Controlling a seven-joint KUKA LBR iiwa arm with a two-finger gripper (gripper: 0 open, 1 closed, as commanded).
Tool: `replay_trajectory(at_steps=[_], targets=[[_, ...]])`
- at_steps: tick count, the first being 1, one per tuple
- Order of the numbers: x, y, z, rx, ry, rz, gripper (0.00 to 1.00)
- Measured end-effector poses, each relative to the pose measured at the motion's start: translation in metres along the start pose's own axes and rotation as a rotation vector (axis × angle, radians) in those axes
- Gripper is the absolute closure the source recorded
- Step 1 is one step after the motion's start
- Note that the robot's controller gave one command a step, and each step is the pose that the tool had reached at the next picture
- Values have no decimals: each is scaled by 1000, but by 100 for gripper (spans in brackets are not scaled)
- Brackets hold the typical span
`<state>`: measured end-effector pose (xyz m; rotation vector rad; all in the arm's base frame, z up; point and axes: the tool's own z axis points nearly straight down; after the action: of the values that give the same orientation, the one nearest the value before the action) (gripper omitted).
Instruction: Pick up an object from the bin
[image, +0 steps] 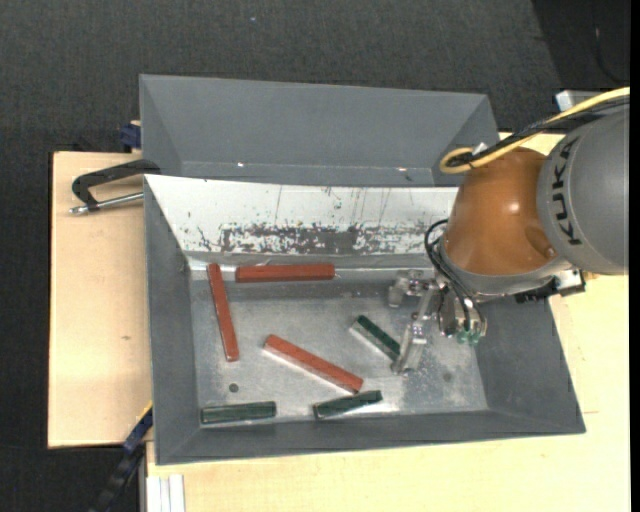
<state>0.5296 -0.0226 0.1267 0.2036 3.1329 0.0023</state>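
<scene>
Bar (374, 333), dark green, beside end effector (407, 353)

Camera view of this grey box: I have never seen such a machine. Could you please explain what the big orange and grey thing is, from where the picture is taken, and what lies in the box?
One camera took the picture, looking down from above and a little from the side. The box is a grey metal bin. The big thing is a robot arm reaching in from the right. The orange part is a cover on its wrist. At its end hangs a metal pincer for picking things up.

Six small bars lie in the bin. Three are red bars: one along the back wall, one at the left and one slanted in the middle. Two dark green bars lie by the front wall. A third green bar lies right beside the pincer. Whether the pincer grips it yet, I cannot tell.
</scene>
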Motion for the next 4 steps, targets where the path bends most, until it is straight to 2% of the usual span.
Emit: replay_trajectory(at_steps=[1,2,3,4], targets=[[-6,8,27,1,3,238,0],[7,12,56,1,3,171,100],[7,12,56,1,3,171,100],[-58,-11,-63,0,-4,177,100]])
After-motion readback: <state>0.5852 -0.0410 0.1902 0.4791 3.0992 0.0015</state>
